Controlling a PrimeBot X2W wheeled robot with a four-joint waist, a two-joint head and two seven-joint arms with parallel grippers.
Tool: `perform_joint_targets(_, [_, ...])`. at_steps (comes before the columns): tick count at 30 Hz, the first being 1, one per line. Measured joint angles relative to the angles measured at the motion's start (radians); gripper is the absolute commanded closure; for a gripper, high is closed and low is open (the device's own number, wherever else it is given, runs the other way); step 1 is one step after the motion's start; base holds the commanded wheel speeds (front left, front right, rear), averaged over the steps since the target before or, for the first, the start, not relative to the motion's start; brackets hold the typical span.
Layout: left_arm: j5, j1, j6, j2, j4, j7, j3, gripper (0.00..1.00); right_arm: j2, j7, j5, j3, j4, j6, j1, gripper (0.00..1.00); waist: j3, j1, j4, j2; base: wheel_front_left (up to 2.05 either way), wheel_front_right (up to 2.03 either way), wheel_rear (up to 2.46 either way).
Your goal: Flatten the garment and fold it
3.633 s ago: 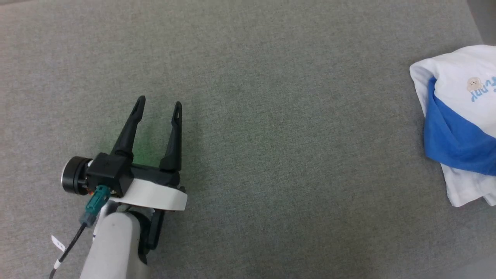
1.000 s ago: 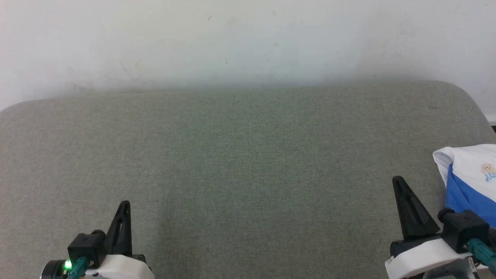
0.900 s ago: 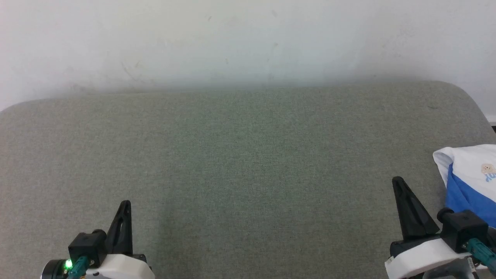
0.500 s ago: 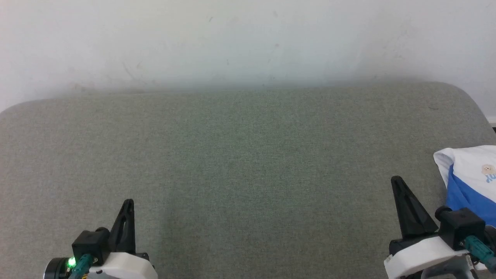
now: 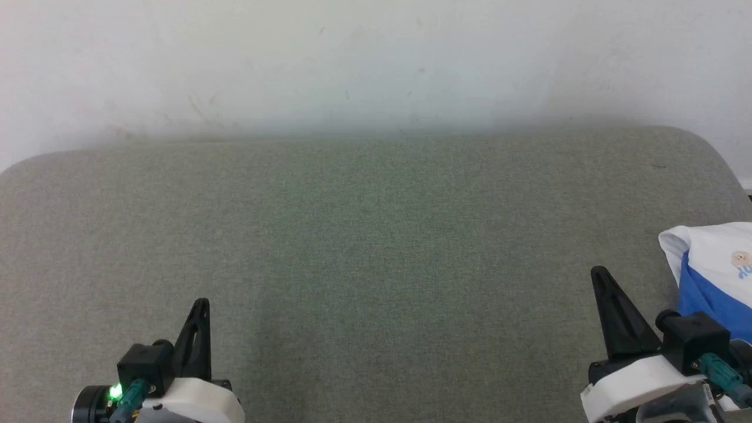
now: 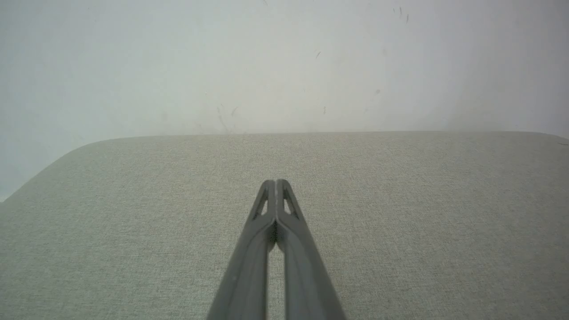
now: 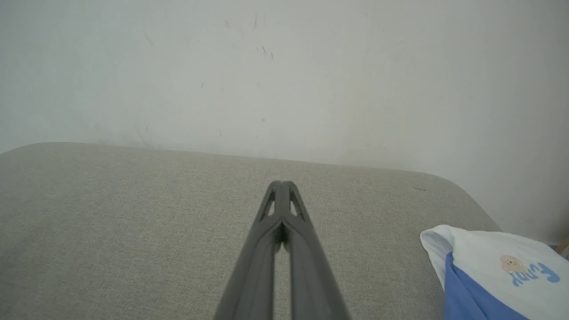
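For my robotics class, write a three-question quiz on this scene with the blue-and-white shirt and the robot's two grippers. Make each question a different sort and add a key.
1. True or false: the left gripper, with its two long dark fingers, is shut on the white shirt with blue sleeves.
2. Multiple choice: the shirt lies on the grey-green fabric surface
A) at its middle
B) near its right edge
C) near its left edge
3. Fill in: the right gripper has its jaws ____.
Key: 1 false; 2 B; 3 shut.
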Motion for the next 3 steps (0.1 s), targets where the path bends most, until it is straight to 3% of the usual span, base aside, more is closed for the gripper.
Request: perform_joint_targets(3, [0.003, 0.0, 0.0, -0.002, -0.004, 0.005, 0.0, 1.0, 0.0, 0.001, -0.001, 0.0, 0.003, 0.0, -0.006, 1.0, -0.001, 0.0, 0.001, 0.0, 0.0, 0.0, 0.0])
